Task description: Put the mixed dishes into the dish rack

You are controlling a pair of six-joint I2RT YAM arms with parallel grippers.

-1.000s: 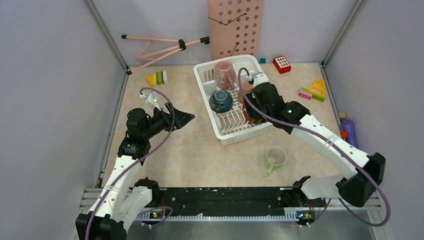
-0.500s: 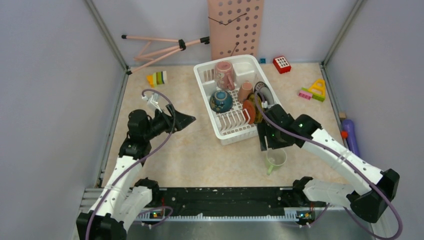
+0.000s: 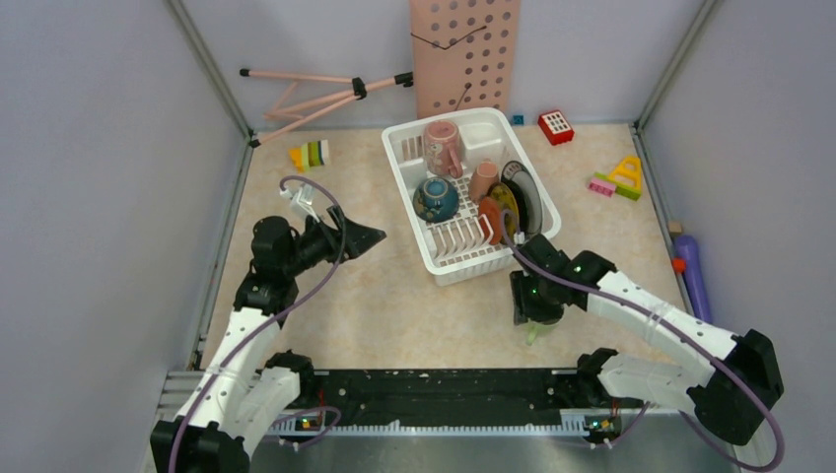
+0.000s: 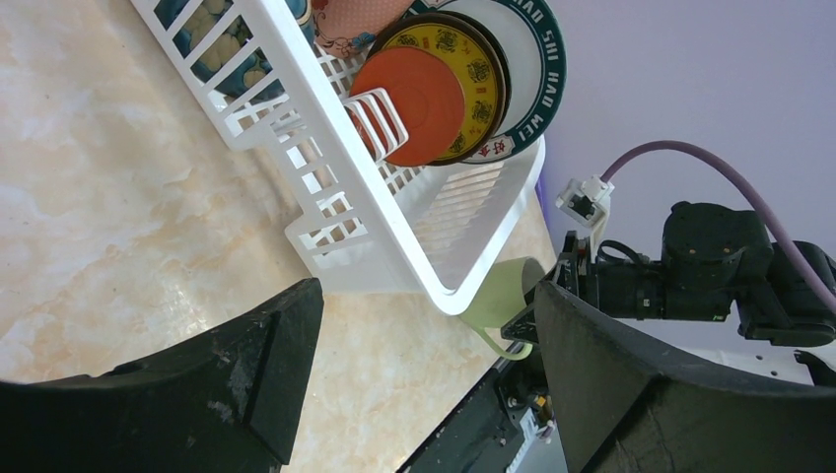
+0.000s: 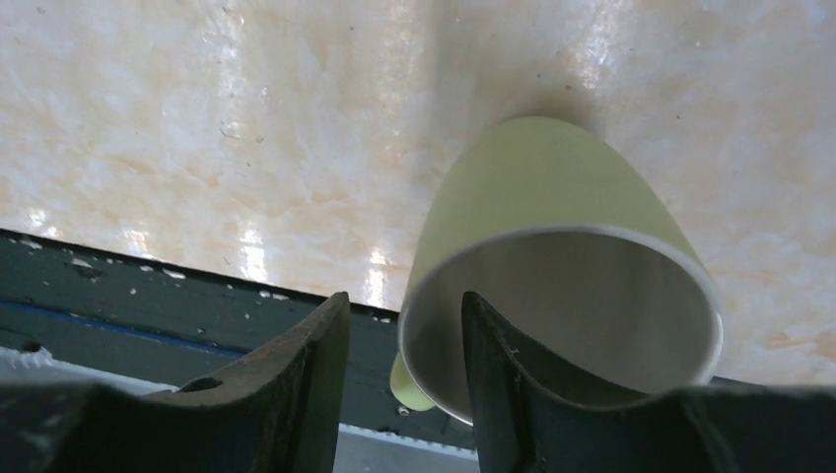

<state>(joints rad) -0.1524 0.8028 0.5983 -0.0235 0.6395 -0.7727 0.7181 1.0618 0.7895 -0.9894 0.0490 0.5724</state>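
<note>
The white dish rack (image 3: 461, 272) holds a pink mug (image 3: 442, 146), a blue-outside bowl (image 3: 435, 198), a small cup (image 3: 483, 180), an orange-red saucer (image 3: 491, 219) and dark plates (image 3: 522, 192) standing in the prongs. In the left wrist view the saucer (image 4: 419, 99) and the lettered-rim plate (image 4: 527, 59) stand in the rack (image 4: 325, 187). The pale green mug (image 5: 552, 187) stands on the table in front of the rack. My right gripper (image 5: 404, 305) is closing over it, one finger inside the rim and one outside. My left gripper (image 3: 370, 235) is open and empty, left of the rack.
A pink pegboard (image 3: 463, 54) and a pink tripod (image 3: 315, 94) are at the back wall. Toy blocks lie at back left (image 3: 311, 155), back right (image 3: 557, 126) and right (image 3: 621, 177). A purple bottle (image 3: 690, 261) lies by the right wall.
My right arm has pulled back out of the rack, leaving the plates standing in it, and dropped to the pale green mug. The left arm has not moved.
</note>
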